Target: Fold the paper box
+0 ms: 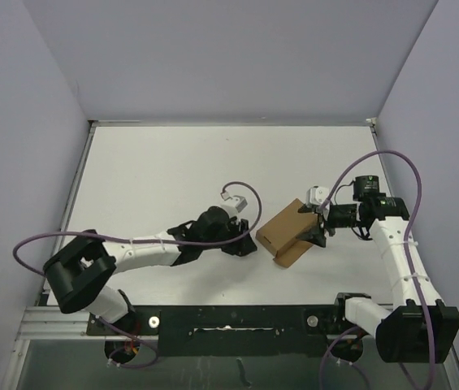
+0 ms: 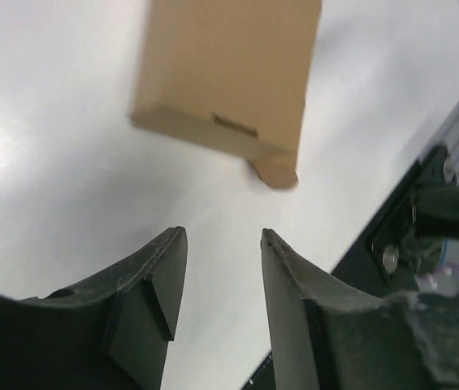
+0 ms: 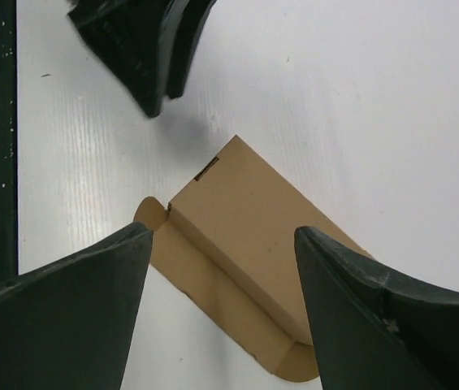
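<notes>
Brown box (image 1: 286, 231) on your white table (image 1: 156, 171), closed with one flap lying out flat, just ahead of your left gripper (image 2: 223, 236), its fingers partly apart and empty, your right gripper (image 3: 221, 234) spread wide above the box, a finger either side, clamping nothing

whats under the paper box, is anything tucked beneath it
Only the white table shows around the paper box, and its loose flap rests on that surface. The cardboard body covers whatever is directly beneath, so that spot cannot be checked.
</notes>
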